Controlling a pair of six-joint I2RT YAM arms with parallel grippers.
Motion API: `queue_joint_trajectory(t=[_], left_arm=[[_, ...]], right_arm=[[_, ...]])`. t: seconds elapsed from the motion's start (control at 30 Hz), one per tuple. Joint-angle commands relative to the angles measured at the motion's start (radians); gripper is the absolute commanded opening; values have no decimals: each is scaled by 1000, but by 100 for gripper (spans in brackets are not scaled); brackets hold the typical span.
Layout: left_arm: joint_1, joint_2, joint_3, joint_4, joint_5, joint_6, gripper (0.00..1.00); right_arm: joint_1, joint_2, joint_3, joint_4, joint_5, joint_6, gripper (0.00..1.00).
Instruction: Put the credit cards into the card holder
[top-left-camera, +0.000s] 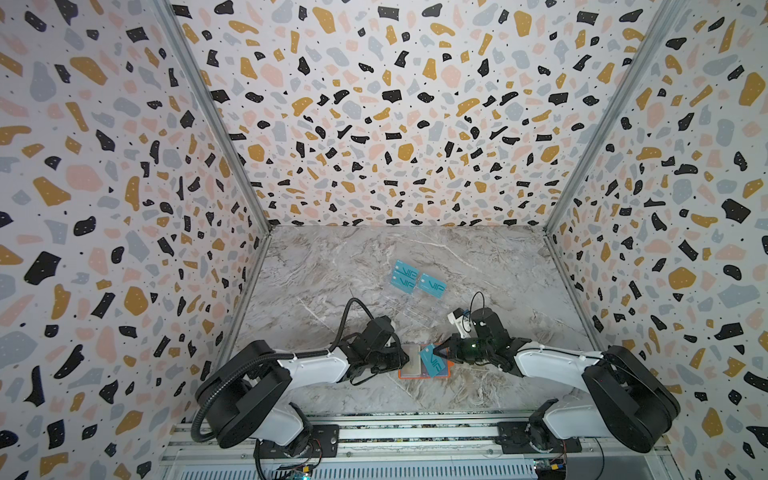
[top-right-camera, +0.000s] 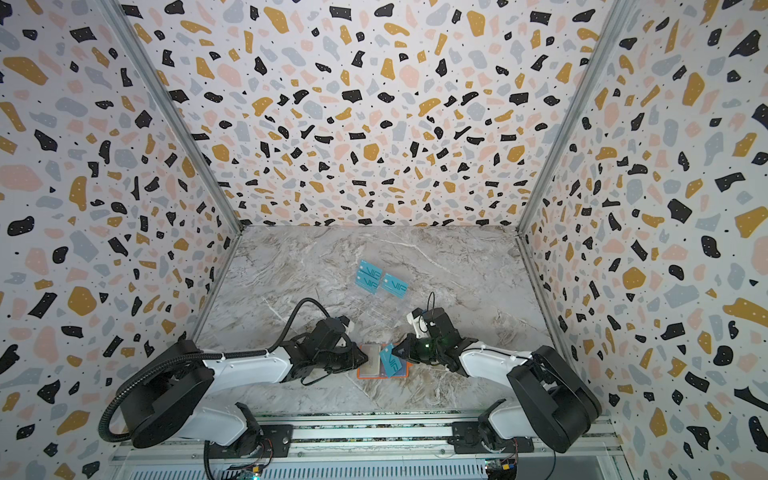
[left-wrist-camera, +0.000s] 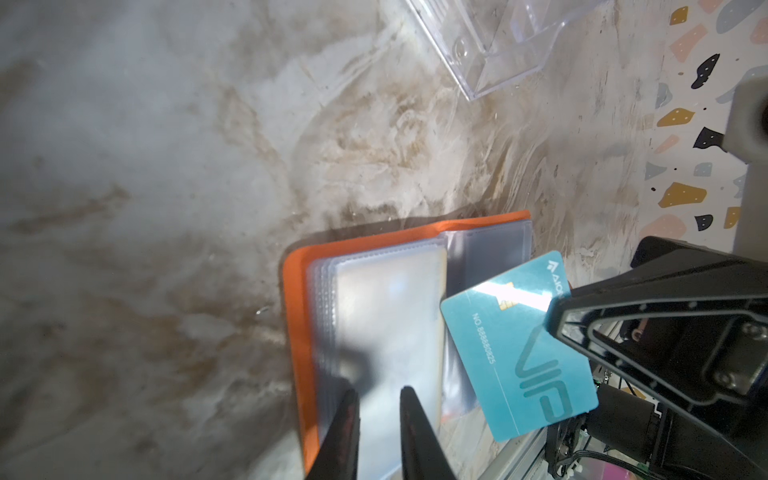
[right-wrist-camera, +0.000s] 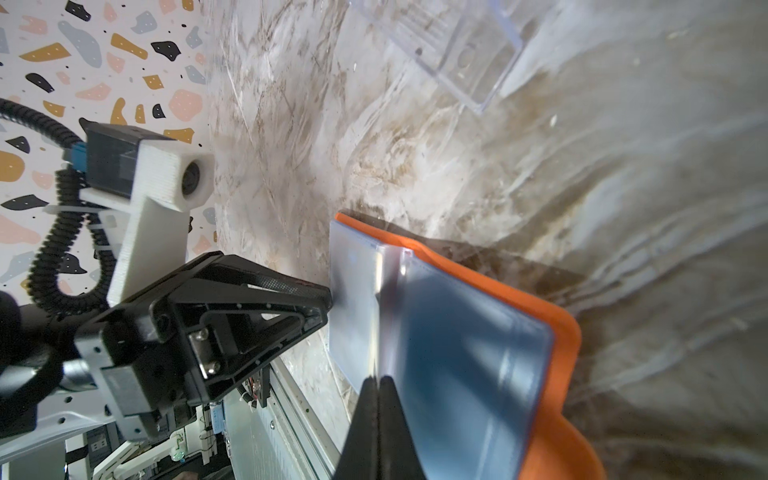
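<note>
The orange card holder (top-left-camera: 415, 376) (top-right-camera: 365, 376) (left-wrist-camera: 297, 332) (right-wrist-camera: 565, 332) lies open at the table's front centre, clear sleeves up. My right gripper (top-left-camera: 436, 352) (top-right-camera: 395, 353) (right-wrist-camera: 379, 378) is shut on a teal VIP credit card (top-left-camera: 432, 362) (top-right-camera: 390, 361) (left-wrist-camera: 519, 345), held tilted over the holder's right half. My left gripper (top-left-camera: 405, 359) (top-right-camera: 365, 357) (left-wrist-camera: 380, 392) has its jaws slightly apart, with its tips on the left stack of sleeves. Three more teal credit cards (top-left-camera: 405, 277) (top-right-camera: 369, 276) stand further back.
A transparent acrylic rack (top-left-camera: 415, 311) (left-wrist-camera: 498, 50) (right-wrist-camera: 465, 54) holding the three teal cards stands mid-table, just behind both grippers. Patterned walls close in the left, right and back. A metal rail (top-left-camera: 415, 432) runs along the front edge.
</note>
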Motion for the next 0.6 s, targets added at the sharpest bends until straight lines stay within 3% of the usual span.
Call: queue_joint_trajectory(t=[0.0,0.57], left_arm=[[-2,-7,-19,-13,-11,-1,22],[-2,-7,-26,-5,-8,-4,22]], right_arm=[[7,-18,10,-31,15,-7,0],[28,43,52,2,20,2,0]])
